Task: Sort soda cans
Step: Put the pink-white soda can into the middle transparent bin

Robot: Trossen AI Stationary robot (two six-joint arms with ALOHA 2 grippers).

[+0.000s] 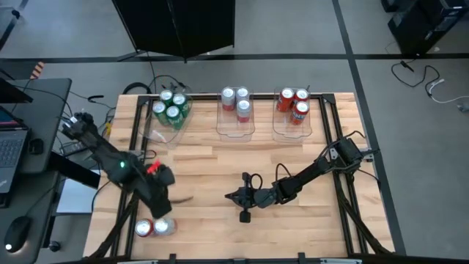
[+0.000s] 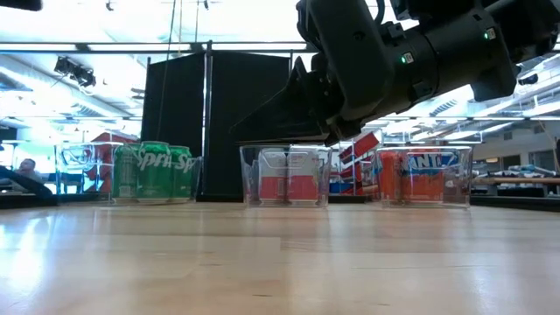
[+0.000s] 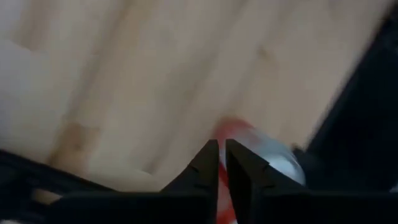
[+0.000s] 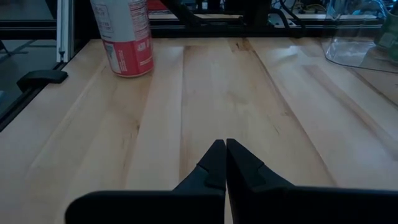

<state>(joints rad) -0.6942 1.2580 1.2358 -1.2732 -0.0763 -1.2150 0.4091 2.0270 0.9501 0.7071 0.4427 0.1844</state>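
The left gripper [image 3: 222, 163], fingers nearly together and gripping nothing, hovers just above two upright cans [image 1: 154, 227] at the wooden table's [image 1: 212, 176] near-left corner: one red [image 1: 144, 229], one silver-white [image 1: 165, 226], round shiny tops. The right gripper [image 4: 221, 162], closed and empty, rests mid-table.

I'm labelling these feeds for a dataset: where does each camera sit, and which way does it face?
High: overhead, straight down on the table, both arms, three bins.
Low: table height, level toward the bins; an arm overhead.
Left wrist: down past the shut left gripper at a red can.
Right wrist: along the tabletop past the shut right gripper.
High and low share the green cans.
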